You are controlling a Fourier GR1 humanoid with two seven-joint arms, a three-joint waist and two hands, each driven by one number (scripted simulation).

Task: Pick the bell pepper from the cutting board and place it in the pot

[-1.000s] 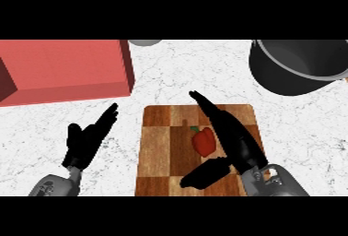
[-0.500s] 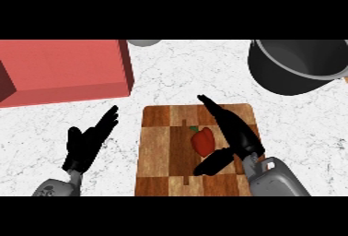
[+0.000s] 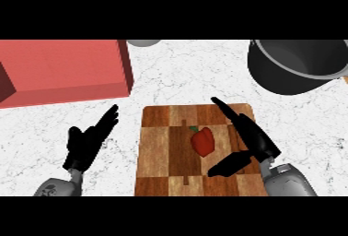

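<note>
The right hand (image 3: 246,138) has slid away to the right of the bell pepper (image 3: 202,142) over the last second. Its fingers are spread straight and its thumb juts beneath, not yet closed. The pepper lies mid cutting board (image 3: 159,152). The left hand (image 3: 88,144) rests open on the counter. The pot (image 3: 296,64) is cut off at the upper right, and a red box (image 3: 61,71) at the upper left.

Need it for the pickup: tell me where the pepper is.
In the head view, the pepper lies mid cutting board, right of centre, beside the open right hand.
</note>
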